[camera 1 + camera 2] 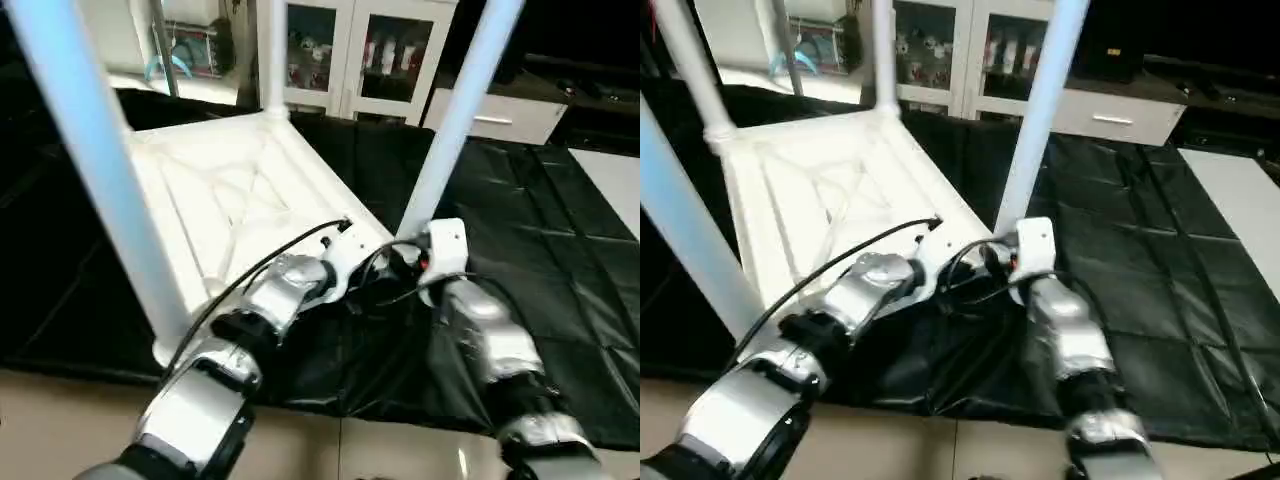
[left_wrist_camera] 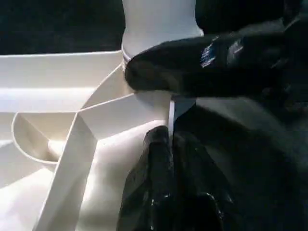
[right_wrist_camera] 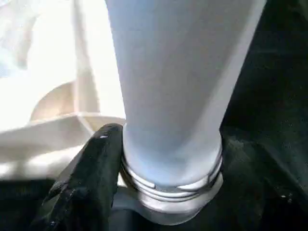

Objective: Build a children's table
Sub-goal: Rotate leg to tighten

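Note:
The white tabletop (image 1: 235, 190) lies upside down on the black mat, its X ribs facing up. Three white legs stand upright in corner sockets: a near left leg (image 1: 95, 160), a far leg (image 1: 270, 55) and a near right leg (image 1: 455, 120). A fourth leg (image 1: 685, 65) stands at the far left corner. Both grippers meet at the near right corner. My left gripper (image 2: 171, 139) is shut on the tabletop's rim beside that socket. My right gripper (image 1: 405, 262) is shut on the near right leg's ribbed base (image 3: 173, 178), one finger (image 3: 91, 183) against it; the other finger is hidden.
A black mat (image 1: 520, 220) covers the floor under and to the right of the tabletop; pale floor (image 1: 60, 420) shows in front of it. Glass-door cabinets (image 1: 350, 50) and a white drawer unit (image 1: 505, 115) stand at the back. A black cable (image 1: 270, 255) runs along my left forearm.

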